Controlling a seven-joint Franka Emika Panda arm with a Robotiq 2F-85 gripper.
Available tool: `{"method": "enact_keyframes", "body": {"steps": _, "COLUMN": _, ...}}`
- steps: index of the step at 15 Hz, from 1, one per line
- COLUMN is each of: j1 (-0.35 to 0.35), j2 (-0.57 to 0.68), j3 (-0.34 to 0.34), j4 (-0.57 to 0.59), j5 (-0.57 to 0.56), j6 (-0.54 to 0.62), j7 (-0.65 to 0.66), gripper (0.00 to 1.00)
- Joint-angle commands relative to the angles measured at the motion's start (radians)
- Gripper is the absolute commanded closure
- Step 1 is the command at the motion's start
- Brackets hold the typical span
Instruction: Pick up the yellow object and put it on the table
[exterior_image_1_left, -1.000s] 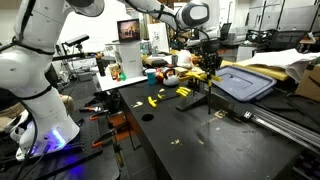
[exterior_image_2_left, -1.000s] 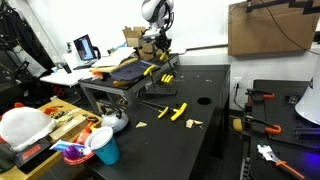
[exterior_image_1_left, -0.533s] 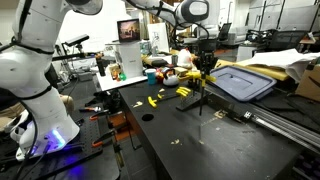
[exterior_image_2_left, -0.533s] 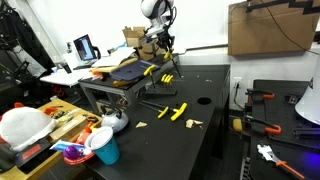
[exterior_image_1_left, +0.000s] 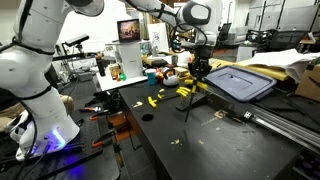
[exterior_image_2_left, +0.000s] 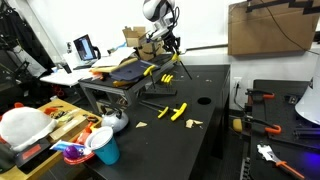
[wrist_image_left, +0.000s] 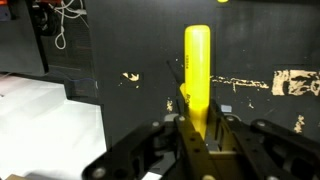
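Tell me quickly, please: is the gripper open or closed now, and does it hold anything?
Gripper: closed, holding the yellow object.

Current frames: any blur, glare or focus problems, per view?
Wrist view: the yellow object is sharp, the gripper at the bottom edge is out of focus. In an exterior view, blue-violet glow on the robot base; the table is matte, no glare. In an exterior view, the gripper is far and tiny, detail lost.
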Motion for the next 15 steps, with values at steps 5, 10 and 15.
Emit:
{"method": "enact_keyframes", "body": {"steps": 5, "j1": -0.034, "j2": 0.176, "j3": 0.022, "j4": 0.172, "j5": 0.010, "j6": -0.226, "j7": -0.077, "gripper": 0.94}}
{"method": "enact_keyframes", "body": {"steps": 10, "j1": -0.033, "j2": 0.324, "j3": 0.016, "j4": 0.356, "j5": -0.001, "j6": -0.381, "j7": -0.058, "gripper": 0.94}}
{"method": "enact_keyframes", "body": {"steps": 15, "j1": -0.042, "j2": 0.453, "j3": 0.006, "j4": 0.528, "j5": -0.005, "j6": -0.494, "j7": -0.036, "gripper": 0.94}}
